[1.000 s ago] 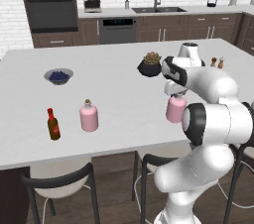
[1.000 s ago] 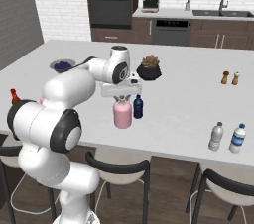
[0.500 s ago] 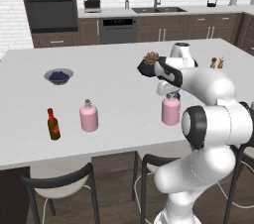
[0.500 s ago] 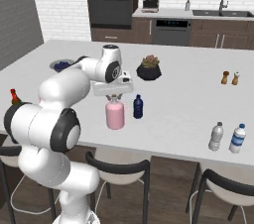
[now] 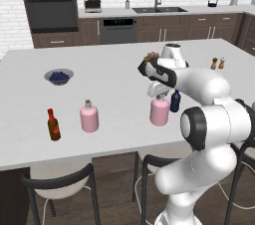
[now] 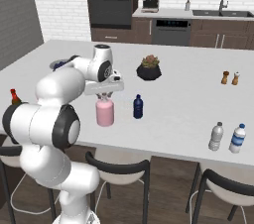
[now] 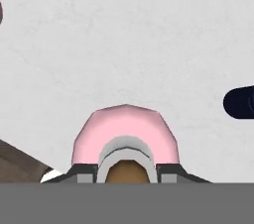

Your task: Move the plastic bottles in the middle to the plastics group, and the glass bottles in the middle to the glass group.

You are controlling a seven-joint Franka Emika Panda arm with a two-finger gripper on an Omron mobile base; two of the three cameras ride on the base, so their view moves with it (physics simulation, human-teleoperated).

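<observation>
Left base view showed the job at an early stage, as I judged it: the end effector (image 5: pixel 159 94) was clamped part-closed on the neck of the middle pink flask (image 5: pixel 159 112), which sat directly beneath it near the front edge of the table (image 5: pixel 114 69). I could not tell whether the flask's base touched the table or hung just above it. The glass group waited well off to the left, the matching flask (image 5: pixel 89 117) with the red-brown sauce bottle (image 5: pixel 54 125) beside it. The dark blue bottle (image 6: pixel 138 107) stood just beside the held flask, not yet moved. Two plastic bottles (image 6: pixel 227 138) stood far off at the right end. From the hand view, the flask's cork (image 7: pixel 125 171) sat squarely between the fingers.
</observation>
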